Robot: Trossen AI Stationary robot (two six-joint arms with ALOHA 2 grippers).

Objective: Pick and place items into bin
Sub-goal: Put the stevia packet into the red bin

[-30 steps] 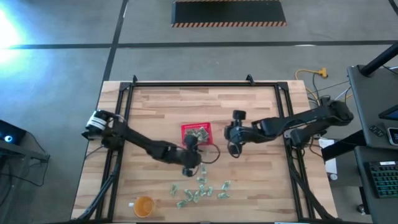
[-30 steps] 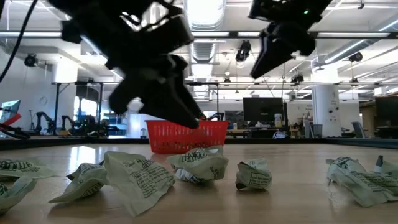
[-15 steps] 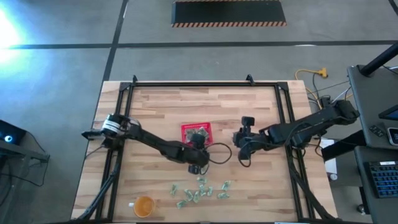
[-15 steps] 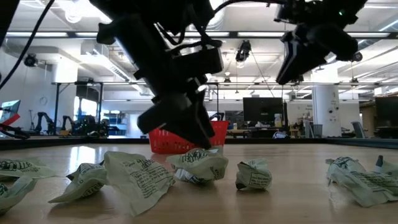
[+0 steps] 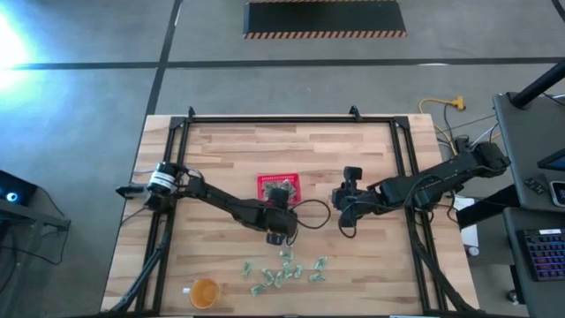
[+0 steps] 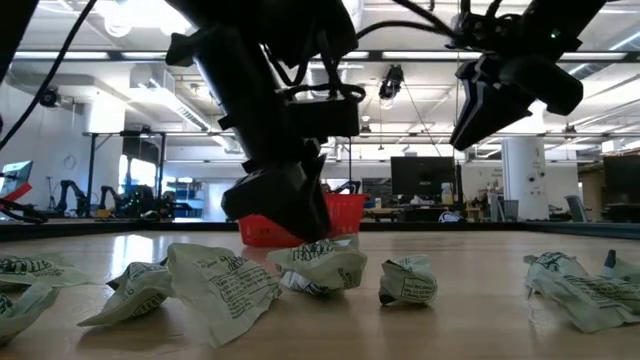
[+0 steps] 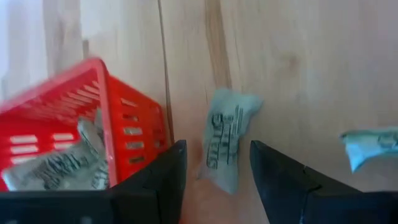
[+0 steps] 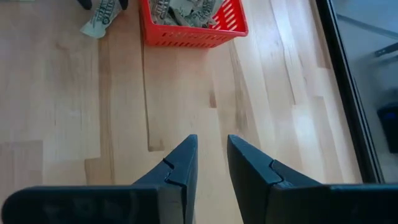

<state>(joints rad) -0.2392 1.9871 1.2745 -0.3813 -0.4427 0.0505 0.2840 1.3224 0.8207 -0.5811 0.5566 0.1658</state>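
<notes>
On packet (image 7: 224, 140), black print, illegible.

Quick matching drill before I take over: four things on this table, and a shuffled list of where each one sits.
Things
1. red basket
2. orange cup
3. left hand
4. right hand

Places
A. near the table's front edge, left of the loose packets
B. open over a pale green packet lying just outside the basket
C. mid-table, already holding several packets
D. open over bare wood, to the right of the basket

Pairs: 1-C, 2-A, 3-B, 4-D
</notes>
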